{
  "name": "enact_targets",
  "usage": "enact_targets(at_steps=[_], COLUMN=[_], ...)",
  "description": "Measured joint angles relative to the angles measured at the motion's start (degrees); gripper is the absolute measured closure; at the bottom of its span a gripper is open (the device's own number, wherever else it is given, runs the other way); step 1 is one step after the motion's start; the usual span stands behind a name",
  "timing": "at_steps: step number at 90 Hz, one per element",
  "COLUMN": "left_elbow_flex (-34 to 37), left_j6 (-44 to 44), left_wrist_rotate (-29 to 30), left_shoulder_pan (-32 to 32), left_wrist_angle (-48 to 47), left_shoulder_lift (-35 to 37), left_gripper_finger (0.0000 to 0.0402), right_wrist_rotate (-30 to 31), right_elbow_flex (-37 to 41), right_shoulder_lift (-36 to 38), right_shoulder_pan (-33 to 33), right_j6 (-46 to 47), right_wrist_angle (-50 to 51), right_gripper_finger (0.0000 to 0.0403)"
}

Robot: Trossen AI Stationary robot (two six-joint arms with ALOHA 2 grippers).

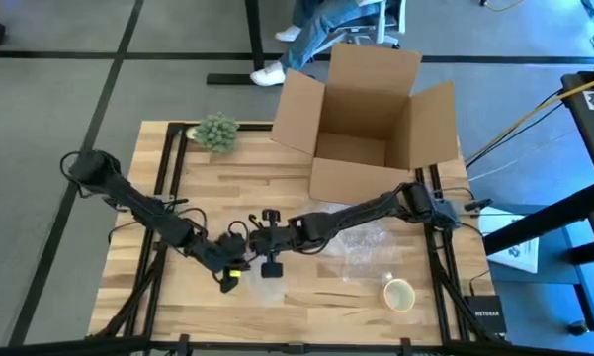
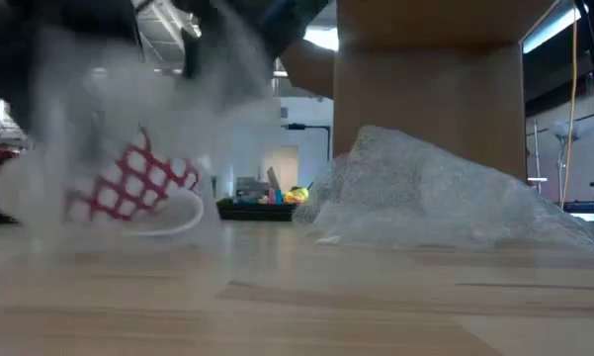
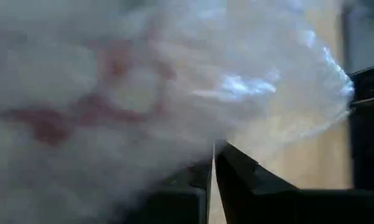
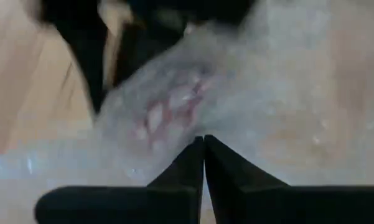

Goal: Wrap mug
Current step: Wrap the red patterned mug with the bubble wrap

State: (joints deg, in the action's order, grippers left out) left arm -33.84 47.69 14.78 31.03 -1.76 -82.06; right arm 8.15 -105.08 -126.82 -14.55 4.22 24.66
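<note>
A white mug with a red grid pattern (image 2: 128,186) sits at the low view's left, veiled by clear bubble wrap (image 2: 99,119). More of the wrap (image 1: 364,247) lies spread toward the table's right. My left gripper (image 1: 229,265) and my right gripper (image 1: 267,245) meet at the table's middle near edge, over the mug, and hide it in the high view. In each wrist view the two dark fingers stand shut, left (image 3: 213,168) and right (image 4: 203,155), with wrap against them and red showing through it. My left gripper is shut on the bubble wrap (image 3: 205,134) where it lies over the mug; the fingertips meet at the film, and how many layers they hold cannot be told. My right gripper is shut on the bubble wrap (image 4: 193,121) over the mug's patterned side, coming from the table's right.
An open cardboard box (image 1: 368,124) stands at the far right of the table. A small green plant (image 1: 215,131) sits at the far left. A roll of tape (image 1: 398,294) lies near the front right. A person's legs (image 1: 306,35) show beyond the far edge.
</note>
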Motion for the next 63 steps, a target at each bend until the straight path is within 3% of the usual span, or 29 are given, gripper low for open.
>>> enact_targets(at_steps=[15, 32, 45, 63], left_elbow_flex=[0.08, -2.17, -7.27, -8.63], left_j6=[0.11, 1.37, 3.26, 7.27], left_wrist_rotate=[0.33, -1.58, -1.41, 6.79], left_shoulder_pan=[-0.11, -0.06, 1.19, 2.64], left_wrist_angle=[0.19, -3.26, -17.17, -35.37], left_shoulder_lift=[-0.44, 1.92, 7.57, 11.6], left_gripper_finger=[0.04, 0.04, 0.04, 0.04], right_wrist_rotate=[-2.68, -0.97, 0.51, 2.76], right_elbow_flex=[-0.68, -0.68, -0.68, -0.66], right_shoulder_lift=[0.02, 0.04, 0.04, 0.04], right_shoulder_pan=[-0.25, -0.1, -0.04, -0.06], right_j6=[-1.47, -1.68, -1.68, -1.45], right_wrist_angle=[-0.31, 0.87, 2.48, 2.86], right_gripper_finger=[0.0402, 0.0402, 0.0402, 0.0402])
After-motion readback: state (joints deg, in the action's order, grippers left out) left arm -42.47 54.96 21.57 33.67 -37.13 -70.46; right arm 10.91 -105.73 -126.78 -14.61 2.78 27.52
